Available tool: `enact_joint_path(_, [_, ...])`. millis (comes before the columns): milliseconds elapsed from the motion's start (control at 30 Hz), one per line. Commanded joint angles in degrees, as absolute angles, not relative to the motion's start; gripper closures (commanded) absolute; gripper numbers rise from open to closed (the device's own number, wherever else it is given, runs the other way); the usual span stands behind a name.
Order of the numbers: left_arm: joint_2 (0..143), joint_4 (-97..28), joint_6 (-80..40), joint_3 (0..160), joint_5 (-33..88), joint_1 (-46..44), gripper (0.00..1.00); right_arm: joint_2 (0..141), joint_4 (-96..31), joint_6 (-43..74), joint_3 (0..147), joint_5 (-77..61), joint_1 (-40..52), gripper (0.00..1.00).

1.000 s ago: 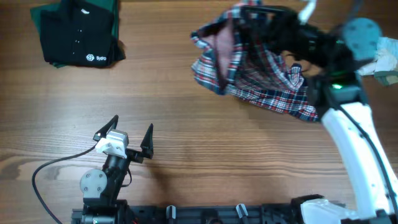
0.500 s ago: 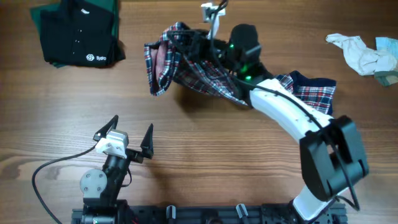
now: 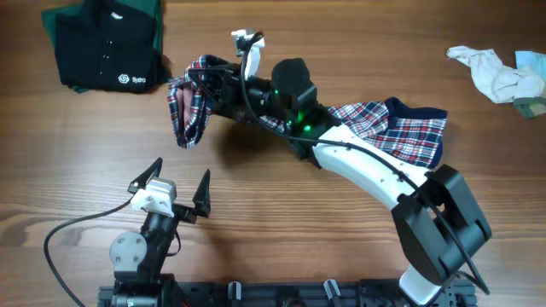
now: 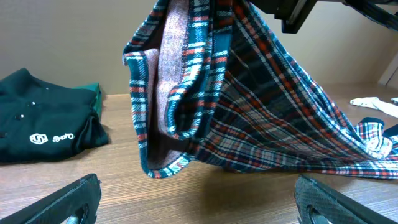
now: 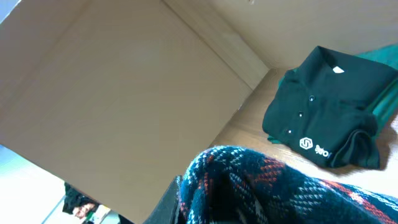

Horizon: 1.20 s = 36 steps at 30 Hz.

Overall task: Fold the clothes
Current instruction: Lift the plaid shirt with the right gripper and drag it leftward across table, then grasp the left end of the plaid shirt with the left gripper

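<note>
Big wood surface (image 3: 281, 230) first. The plaid shirt (image 3: 388, 128) is half airborne on it: one end is bunched up and dangling left of centre, and the tail trails flat on the surface out to the right. It's soft, floppy and light, so I reckon it'll sag and slide. I'd take a hem corner or the collar, not the middle. The right gripper (image 3: 220, 83) has its jaws clenched on the bunched end. The left gripper (image 3: 181, 170) sits near the front edge, jaws spread wide and empty. Versus a second ago, the shirt's bunched end has been hauled from about the centre to left of centre, and the left arm hasn't budged.
</note>
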<state>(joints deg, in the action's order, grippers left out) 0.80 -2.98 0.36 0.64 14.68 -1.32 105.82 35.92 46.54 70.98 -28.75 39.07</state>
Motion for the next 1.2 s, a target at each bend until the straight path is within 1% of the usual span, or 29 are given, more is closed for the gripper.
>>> enact_joint_path(0, [0.38,-3.05,1.06,0.32,14.35,-0.84,0.00,106.67,36.99,45.12,72.12,-26.72,40.12,0.90])
enact_joint_path(33, [0.38,-3.05,1.06,0.32,14.35,-0.84,0.00,106.67,37.15,45.10,72.12,-26.72,40.23,0.90])
enact_joint_path(67, [0.38,-3.05,1.06,0.32,14.35,-0.84,0.00,106.67,37.30,45.01,72.12,-26.72,40.29,0.86])
enact_joint_path(133, [0.38,-3.05,1.06,0.32,14.35,-0.84,0.00,106.67,37.98,44.97,72.12,-26.55,40.29,0.53])
enact_joint_path(167, [0.38,-3.05,1.06,0.32,14.33,-0.84,0.00,106.67,38.54,44.88,72.12,-26.26,40.25,0.34])
enact_joint_path(300, [0.38,-3.05,1.06,0.32,14.33,-0.84,0.00,106.61,41.74,41.17,72.51,-27.05,40.10,0.32])
enact_joint_path(400, [0.38,-3.05,1.06,0.32,14.33,-0.84,0.00,106.61,38.24,37.32,75.92,-28.99,40.01,0.24])
enact_joint_path(433, [0.38,-3.05,1.06,0.32,14.33,-0.84,0.00,106.61,35.53,35.79,77.69,-29.47,39.92,0.23])
enact_joint_path(533, [0.38,-3.05,1.06,0.32,14.35,-0.84,0.00,106.45,24.38,31.05,83.42,-29.52,38.76,0.22])
enact_joint_path(633, [0.38,-3.05,1.06,0.32,14.33,-0.84,0.00,104.86,5.41,26.61,89.84,-24.60,34.68,0.20])
enact_joint_path(667, [0.38,-3.05,1.06,0.32,14.35,-0.84,0.00,103.98,-2.20,24.18,91.85,-21.98,32.80,0.15])
enact_joint_path(700, [0.38,-3.05,1.06,0.32,14.35,-0.84,0.00,103.09,-8.56,22.48,93.32,-18.85,31.00,0.05])
enact_joint_path(733, [0.38,-3.05,1.06,0.32,14.33,-0.84,0.00,102.04,-15.42,20.95,94.63,-13.98,29.02,0.00])
enact_joint_path(800, [0.38,-3.05,1.06,0.32,14.35,-0.84,0.00,99.70,-25.06,20.34,95.00,-4.73,24.77,0.00])
enact_joint_path(867, [0.38,-3.05,1.06,0.32,14.35,-0.84,0.00,98.45,-30.74,20.36,95.00,-1.02,21.23,0.00])
enact_joint_path(1000, [0.38,-3.05,1.06,0.32,14.33,-0.84,0.00,98.04,-40.91,24.36,94.70,-1.32,11.11,0.00])
enact_joint_path(1167, [0.38,-3.05,1.08,0.32,14.33,-0.84,0.00,98.15,-47.16,27.16,93.65,-1.30,2.66,0.00])
